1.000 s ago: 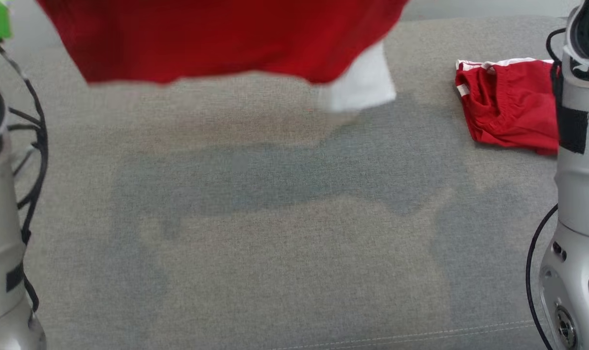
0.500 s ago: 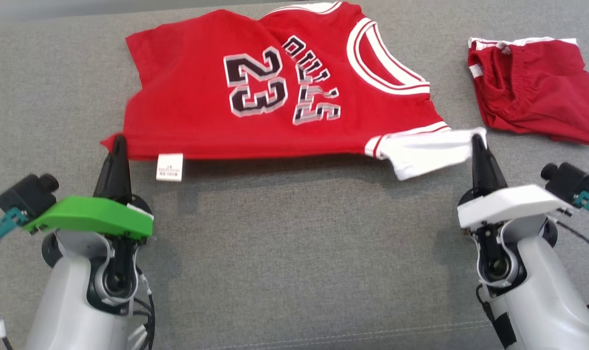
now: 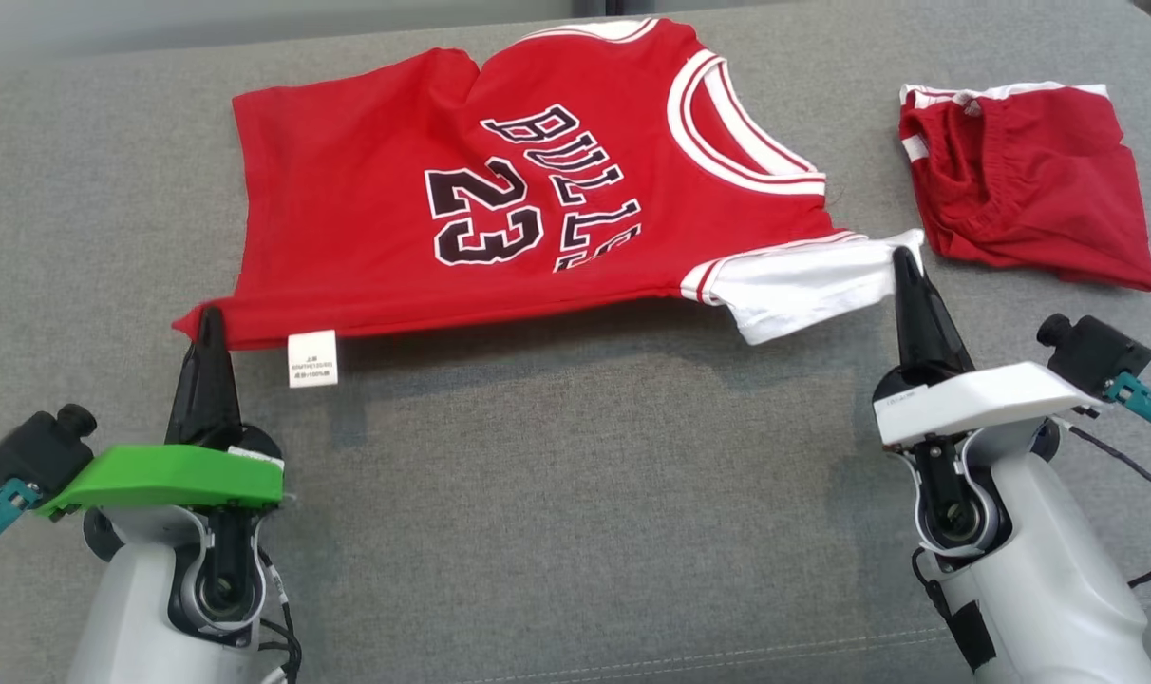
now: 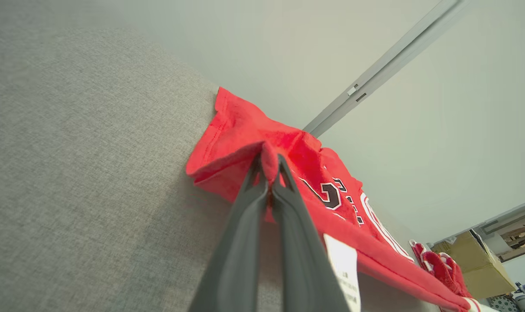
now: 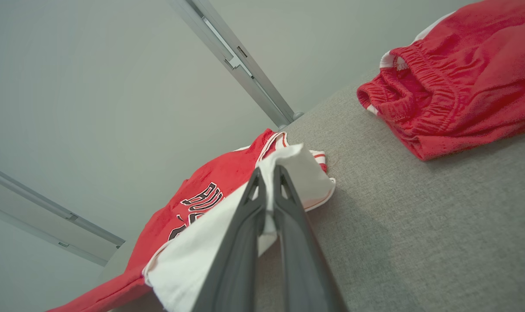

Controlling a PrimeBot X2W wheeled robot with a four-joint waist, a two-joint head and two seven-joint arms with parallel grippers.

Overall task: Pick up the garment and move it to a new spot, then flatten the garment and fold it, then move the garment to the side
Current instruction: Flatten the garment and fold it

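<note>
1. Garment (image 3: 500, 209): a red jersey, numbered 23. It lies print-up across the far middle of the grey upholstered surface (image 3: 575, 494), with its near edge lifted and strung between our two arms.
2. Left gripper (image 3: 210, 318): jaws together, clamped on the red hem corner (image 4: 262, 151).
3. Right gripper (image 3: 903, 256): jaws together, clamped on the white sleeve (image 3: 803, 290).
4. Step in hand, as we judge it: spreading the cloth flat before folding. To do it well, we draw both held ends apart and toward us evenly, keep the near edge taut, lower both ends together, and release only once the cloth rests down.
5. Fault noted: a pucker at the far edge (image 3: 471, 71). Even tension should ease it, but uneven pulling would skew the print.
6. Care label (image 3: 312, 358): hangs from the hem just beside the left gripper and should be tucked under, not creased.
7. Red shorts (image 3: 1022, 209): crumpled at the far right, near the sleeve but apart from it. They are the one obstacle, so we judge the right arm should not swing outward.
</note>
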